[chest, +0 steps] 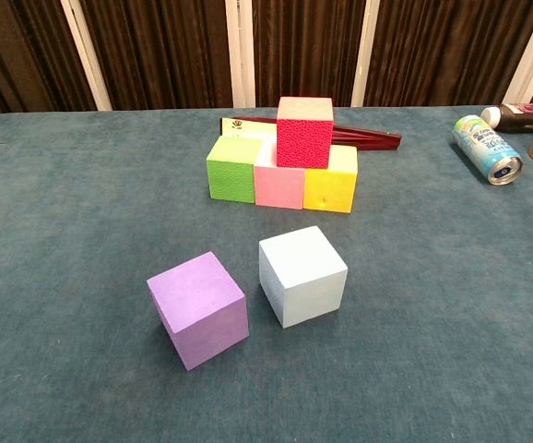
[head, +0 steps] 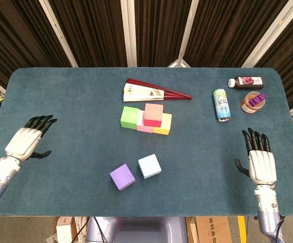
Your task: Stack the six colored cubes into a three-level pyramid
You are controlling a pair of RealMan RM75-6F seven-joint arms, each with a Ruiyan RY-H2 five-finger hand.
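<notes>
Left hand (head: 26,142) empty, fingers spread, at bench (head: 65,101) left edge; right hand (head: 260,162) likewise at right. Purple cube (head: 122,176) lay loose toward centre from left hand (nearer it), light-blue cube (head: 149,166) beside.

Your tabletop (head: 75,101) covered in dark teal felt with rounded far corners, behind it a wall of dark brown pleated curtains (head: 96,30) split by pale upright posts (head: 129,30), a cardboard box (head: 215,230) on the floor below the near edge, even light overhead
</notes>
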